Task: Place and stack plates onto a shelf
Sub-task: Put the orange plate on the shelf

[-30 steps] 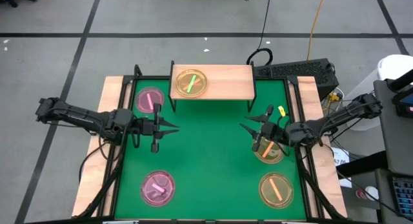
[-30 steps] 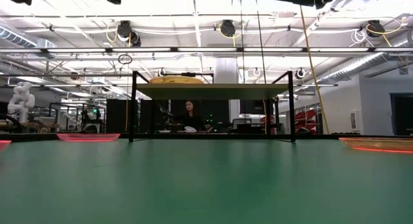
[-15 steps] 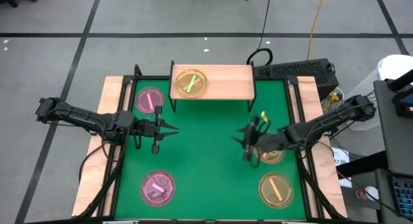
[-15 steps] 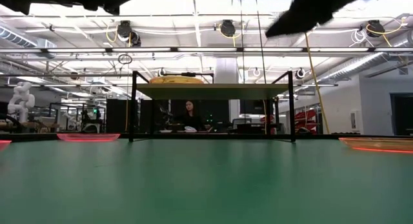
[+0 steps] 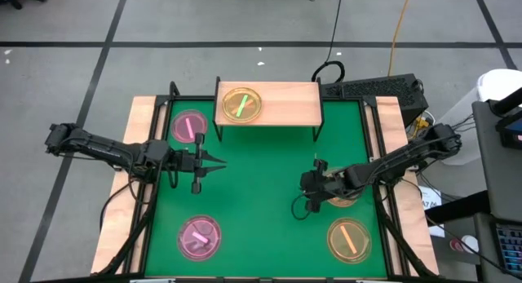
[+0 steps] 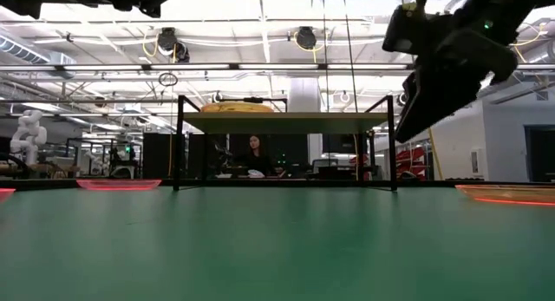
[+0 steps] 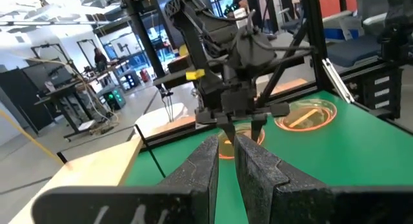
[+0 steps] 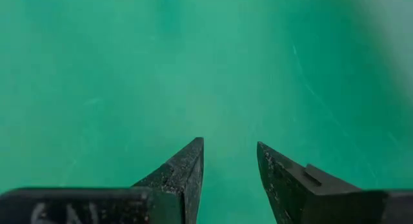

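Observation:
The shelf (image 5: 281, 103) stands at the table's far edge with an amber plate (image 5: 241, 105) lying flat on its left half. Two pink plates (image 5: 188, 126) (image 5: 199, 237) lie on the green table's left side. An amber plate (image 5: 348, 239) lies near right, and another (image 5: 346, 199) is partly hidden under my right arm. My right gripper (image 8: 229, 153) hangs open over bare green table, slanting down, left of that hidden plate. My left gripper (image 7: 227, 161) hovers level at mid-left, a narrow gap between its fingers, with nothing in it.
Light-wood strips (image 5: 137, 144) edge the table left and right. Bare green table (image 5: 261, 201) lies between the two grippers and under the shelf's thin black legs (image 6: 178, 145). A keyboard (image 5: 371, 89) sits beyond the far right corner. A person (image 6: 254, 155) sits in the room behind.
My right gripper has sunk toward the table and gone toward its near and left edges, away from the shelf. It has tipped from level to slanting down. It now shows in the low view at upper right. Its fingers stay open. The plates have not moved.

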Robot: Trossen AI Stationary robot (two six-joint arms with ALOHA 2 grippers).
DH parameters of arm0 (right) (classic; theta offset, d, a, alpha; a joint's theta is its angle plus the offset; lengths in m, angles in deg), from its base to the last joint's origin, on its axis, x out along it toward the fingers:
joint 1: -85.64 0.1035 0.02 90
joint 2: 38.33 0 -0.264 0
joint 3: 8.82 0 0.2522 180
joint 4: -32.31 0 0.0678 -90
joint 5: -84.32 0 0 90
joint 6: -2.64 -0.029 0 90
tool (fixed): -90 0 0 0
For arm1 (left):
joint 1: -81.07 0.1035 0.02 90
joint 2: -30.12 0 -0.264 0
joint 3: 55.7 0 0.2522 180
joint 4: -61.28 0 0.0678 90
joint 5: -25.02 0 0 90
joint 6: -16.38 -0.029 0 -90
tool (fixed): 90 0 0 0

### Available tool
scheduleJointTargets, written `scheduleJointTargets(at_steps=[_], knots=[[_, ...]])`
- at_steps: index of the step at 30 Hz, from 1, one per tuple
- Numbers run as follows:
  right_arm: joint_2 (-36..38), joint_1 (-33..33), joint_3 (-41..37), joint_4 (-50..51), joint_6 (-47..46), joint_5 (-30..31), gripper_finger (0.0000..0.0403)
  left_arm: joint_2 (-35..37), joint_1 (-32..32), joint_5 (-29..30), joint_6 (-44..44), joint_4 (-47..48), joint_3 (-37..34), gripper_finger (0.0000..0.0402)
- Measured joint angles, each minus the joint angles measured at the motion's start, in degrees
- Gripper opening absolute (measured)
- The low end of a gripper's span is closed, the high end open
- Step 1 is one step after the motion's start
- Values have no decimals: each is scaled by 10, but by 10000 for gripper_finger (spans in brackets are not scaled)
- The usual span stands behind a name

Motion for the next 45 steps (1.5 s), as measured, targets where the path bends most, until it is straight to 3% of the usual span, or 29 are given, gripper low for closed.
scheduleJointTargets(at_steps=[3, 7, 14, 20, 34, 45], knots=[[8, -1, 3, 50, -19, -47, 129, 0, 0, 0, 8, -6, 0, 58], [34, 9, 29, 150, -117, -75, 129, -1, 0, 0, 30, -7, 0, 58], [29, 64, 35, 167, -178, -109, 129, -9, -4, 0, 98, 21, 0, 58], [7, 90, 35, 195, -227, -105, 129, -46, -19, 0, 122, 51, 0, 58], [-37, 110, 35, 247, -286, -104, 129, -150, -10, 12, 89, -42, 0, 58], [-91, 110, 34, 251, -305, -101, 129, -165, -3, 21, 103, -57, 0, 58]])
